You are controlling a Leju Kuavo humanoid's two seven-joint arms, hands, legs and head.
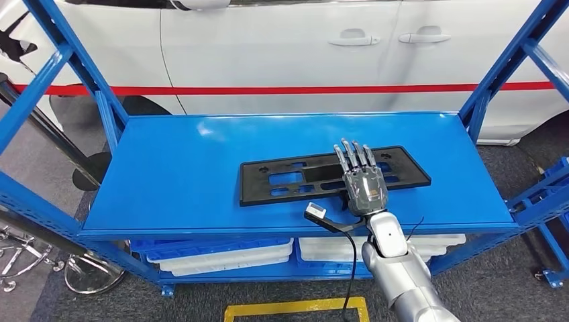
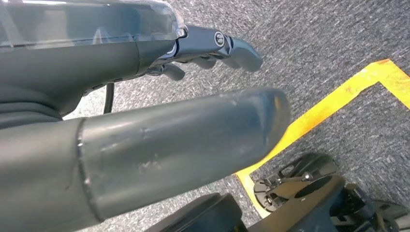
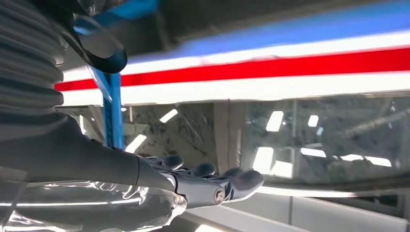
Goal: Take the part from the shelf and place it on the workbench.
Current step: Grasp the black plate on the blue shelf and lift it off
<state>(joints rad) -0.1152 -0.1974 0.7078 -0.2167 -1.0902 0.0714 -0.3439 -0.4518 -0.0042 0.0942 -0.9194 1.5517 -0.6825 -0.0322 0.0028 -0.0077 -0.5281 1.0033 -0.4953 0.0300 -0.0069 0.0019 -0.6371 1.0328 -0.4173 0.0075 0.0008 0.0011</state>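
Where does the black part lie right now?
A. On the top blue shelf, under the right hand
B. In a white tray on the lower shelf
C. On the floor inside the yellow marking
A: the flat black part lies on the blue shelf, with the right hand spread over its right portion.

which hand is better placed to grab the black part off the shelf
Right. The right hand is already stretched flat over the black part on the blue shelf; the left hand hangs down over the floor.
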